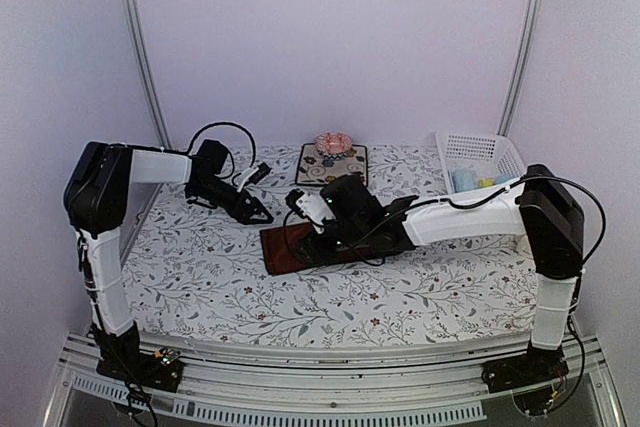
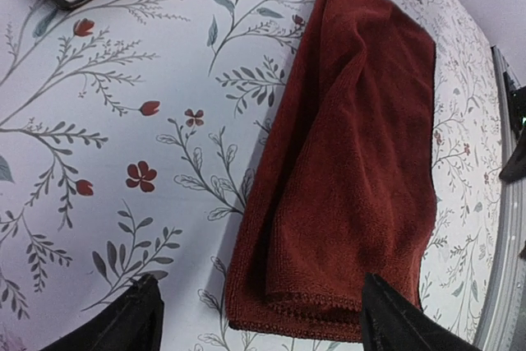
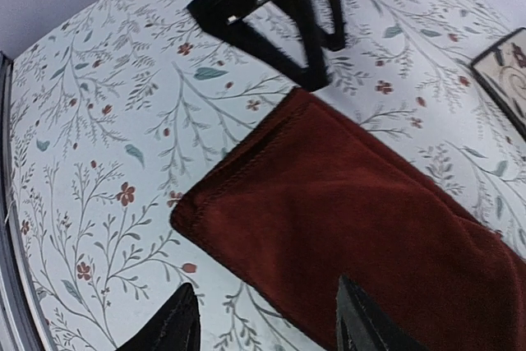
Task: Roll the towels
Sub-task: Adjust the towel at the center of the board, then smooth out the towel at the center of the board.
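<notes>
Under right arm (image 1: 460,215), red towel (image 1: 280,247), behind it floral mat (image 1: 350,169), basket (image 1: 480,147), perhaps towels (image 1: 463,180)

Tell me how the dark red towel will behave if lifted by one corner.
The red towel would probably droop limply: its folded layers show soft creases. Pushed, it likely bunches rather than slides, given its fuzzy nap.

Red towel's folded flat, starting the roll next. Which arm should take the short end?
Probably left. The left gripper hangs open over the short hem of the dark red towel; the right gripper, also open, straddles a long side edge instead.
</notes>
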Tool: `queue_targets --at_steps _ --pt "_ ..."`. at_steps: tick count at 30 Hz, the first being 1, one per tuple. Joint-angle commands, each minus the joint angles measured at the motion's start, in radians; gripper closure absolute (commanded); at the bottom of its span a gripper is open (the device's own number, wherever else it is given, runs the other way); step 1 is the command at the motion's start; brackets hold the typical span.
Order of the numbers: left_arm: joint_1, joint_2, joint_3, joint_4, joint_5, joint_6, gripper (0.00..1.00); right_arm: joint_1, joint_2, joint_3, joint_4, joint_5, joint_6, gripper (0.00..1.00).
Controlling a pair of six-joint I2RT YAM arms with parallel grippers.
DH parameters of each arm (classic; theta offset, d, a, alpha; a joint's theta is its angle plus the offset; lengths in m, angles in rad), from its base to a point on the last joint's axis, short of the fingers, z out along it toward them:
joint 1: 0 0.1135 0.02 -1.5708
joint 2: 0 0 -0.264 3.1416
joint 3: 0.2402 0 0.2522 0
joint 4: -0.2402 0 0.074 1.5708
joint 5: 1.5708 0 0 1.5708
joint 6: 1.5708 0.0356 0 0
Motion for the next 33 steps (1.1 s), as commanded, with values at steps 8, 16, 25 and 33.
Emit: queue_targets --at_steps 8,16,25,33 --pt "-0.07 0.043 0.046 -0.064 -0.075 -0.001 0.32 -0.159 -0.143 -0.129 -0.109 0.287 0.177 0.42" --pt "-0.081 0.06 0.047 -0.069 -0.104 -0.01 0.45 -0.208 -0.113 -0.138 -0.174 0.306 0.21 0.42" --pt "-0.089 0.053 0.044 -0.091 -0.117 -0.01 0.62 -0.249 -0.083 -0.189 -0.173 0.324 0.254 0.42" --pt "-0.089 0.023 0.024 -0.093 -0.129 -0.008 0.86 -0.256 -0.047 -0.186 -0.196 0.353 0.268 0.42"
